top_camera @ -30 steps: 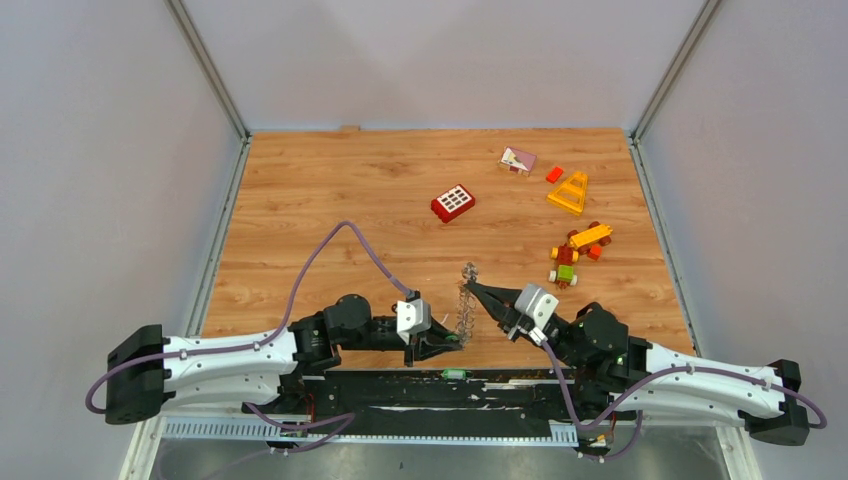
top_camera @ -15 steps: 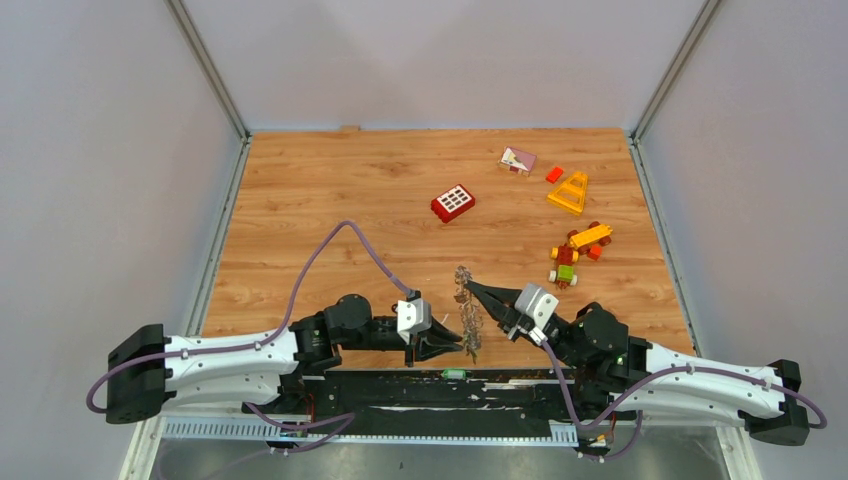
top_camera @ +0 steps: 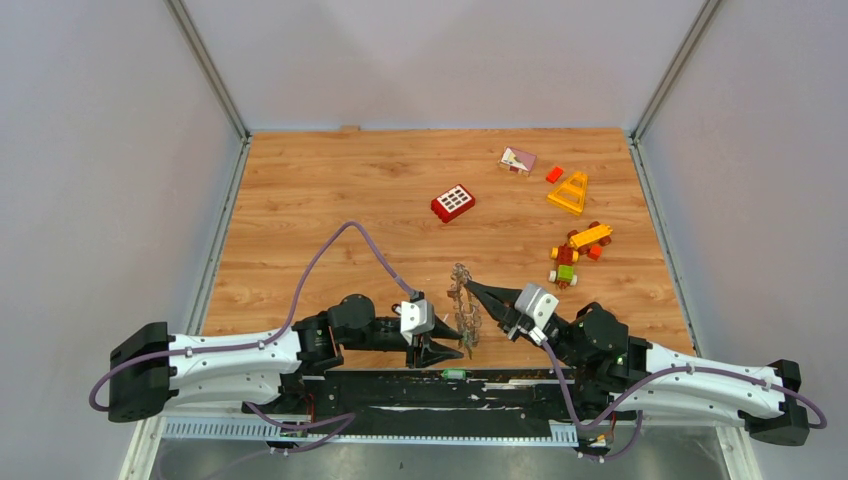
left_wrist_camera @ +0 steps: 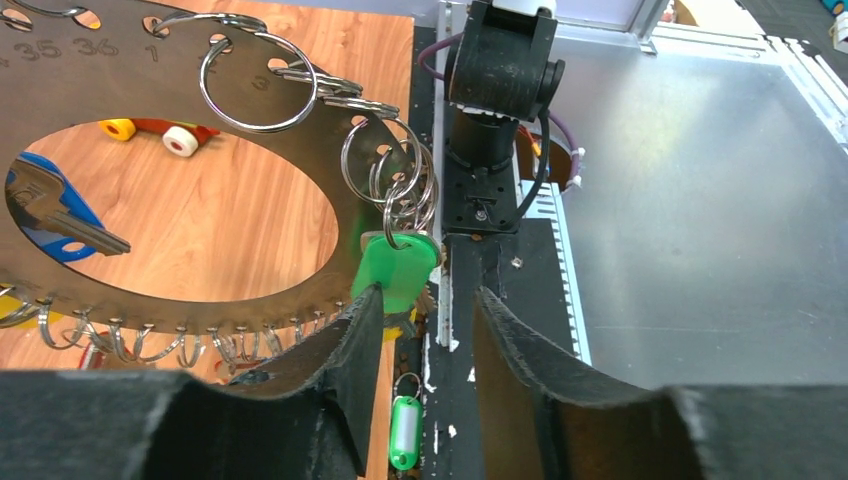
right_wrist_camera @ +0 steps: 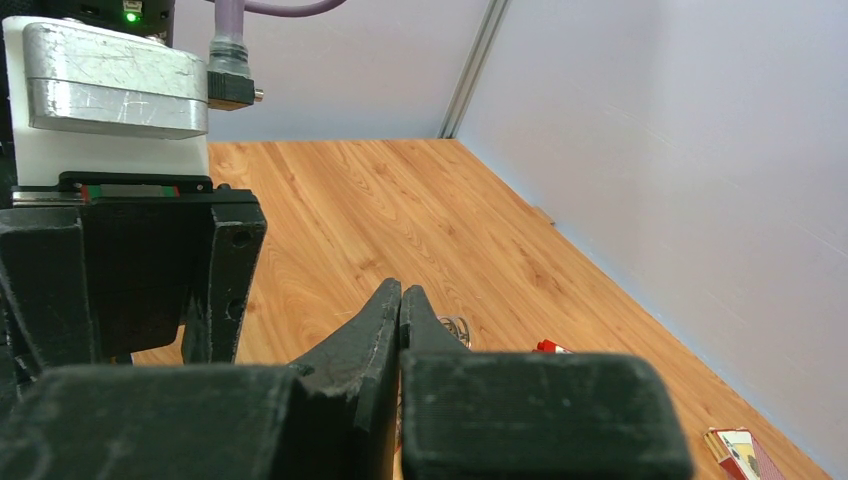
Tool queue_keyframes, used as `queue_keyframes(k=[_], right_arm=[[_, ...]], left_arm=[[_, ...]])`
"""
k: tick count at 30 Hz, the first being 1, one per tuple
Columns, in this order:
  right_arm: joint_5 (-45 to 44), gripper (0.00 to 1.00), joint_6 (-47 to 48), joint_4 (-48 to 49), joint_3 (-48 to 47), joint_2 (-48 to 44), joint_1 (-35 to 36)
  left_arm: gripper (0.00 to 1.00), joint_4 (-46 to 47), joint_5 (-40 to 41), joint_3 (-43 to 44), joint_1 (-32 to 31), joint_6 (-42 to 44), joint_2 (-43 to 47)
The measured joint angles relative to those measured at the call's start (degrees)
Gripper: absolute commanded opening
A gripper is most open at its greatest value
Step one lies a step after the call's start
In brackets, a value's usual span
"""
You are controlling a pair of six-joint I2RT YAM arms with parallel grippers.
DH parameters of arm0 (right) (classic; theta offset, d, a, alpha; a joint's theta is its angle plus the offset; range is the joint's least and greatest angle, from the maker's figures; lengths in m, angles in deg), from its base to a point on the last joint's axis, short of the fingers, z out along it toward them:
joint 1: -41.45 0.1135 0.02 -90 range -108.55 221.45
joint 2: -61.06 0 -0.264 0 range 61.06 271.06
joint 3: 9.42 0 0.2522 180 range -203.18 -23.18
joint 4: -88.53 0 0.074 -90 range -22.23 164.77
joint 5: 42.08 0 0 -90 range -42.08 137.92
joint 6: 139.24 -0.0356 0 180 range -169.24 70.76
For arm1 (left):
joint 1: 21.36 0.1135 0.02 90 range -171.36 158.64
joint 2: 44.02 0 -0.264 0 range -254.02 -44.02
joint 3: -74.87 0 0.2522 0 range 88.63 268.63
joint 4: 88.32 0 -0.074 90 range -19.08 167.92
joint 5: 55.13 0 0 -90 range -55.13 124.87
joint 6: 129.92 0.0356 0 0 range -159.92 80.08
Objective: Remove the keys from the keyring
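**Left claw.** In the left wrist view the left claw stands wide, with nothing between its fingers. The green-headed key hangs at 11 o'clock from the midpoint of the gap, and its lower edge touches the tip of the finger on the left of that view. The key is not inside the gap. Its long axis runs roughly from 12 to 6 o'clock, tilted slightly, and it hangs from a cluster of split rings on the rim of the keyring.

**Right claw.** In the right wrist view the right claw is pressed shut. In the top view it reaches in from 4 o'clock and meets the upper end of the keyring. Judge it to be pinching the keyring there, although the contact itself is too small to confirm.

**Keyring.** The keyring stands on edge above the surface. In the top view its edge runs from 12 to 6 o'clock between the two claws, at 1 o'clock from the left claw.

**Deciding relation.** The left claw is the free one and the nearer to the green-headed key. Expect the next move to need a small shift toward 11 o'clock, so that the key head enters the gap before closing.
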State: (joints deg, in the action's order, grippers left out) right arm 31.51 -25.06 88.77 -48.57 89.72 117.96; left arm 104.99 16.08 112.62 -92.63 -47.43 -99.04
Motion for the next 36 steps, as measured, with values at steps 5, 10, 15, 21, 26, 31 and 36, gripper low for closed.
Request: queue_keyframes(k=[5,10,15,21,26,31,36], right_arm=[[0.0,0.00,0.0,0.0,0.0,0.0,0.0],[0.0,0.00,0.0,0.0,0.0,0.0,0.0],[0.0,0.00,-0.1,0.0,0.0,0.1,0.0],[0.0,0.00,-0.1,0.1,0.0,0.8,0.0],[0.0,0.00,-0.1,0.2,0.0,0.9,0.0],[0.0,0.00,-0.1,0.3,0.0,0.9,0.0],[0.0,0.00,-0.1,0.4,0.1,0.8,0.0]], left_arm=[[0.56,0.0,0.0,0.0,0.0,-0.1,0.0],[0.60,0.2,0.4,0.0,0.0,-0.3,-0.1],[0.62,0.3,1.0,0.0,0.0,-0.8,-0.4],[0.55,1.3,1.0,0.0,0.0,-1.3,-0.8],[0.44,1.6,0.9,0.0,0.0,-1.5,-1.3],[0.41,1.5,0.7,0.1,0.0,-1.6,-1.5],[0.36,1.4,0.6,0.1,0.0,-1.6,-1.5]])
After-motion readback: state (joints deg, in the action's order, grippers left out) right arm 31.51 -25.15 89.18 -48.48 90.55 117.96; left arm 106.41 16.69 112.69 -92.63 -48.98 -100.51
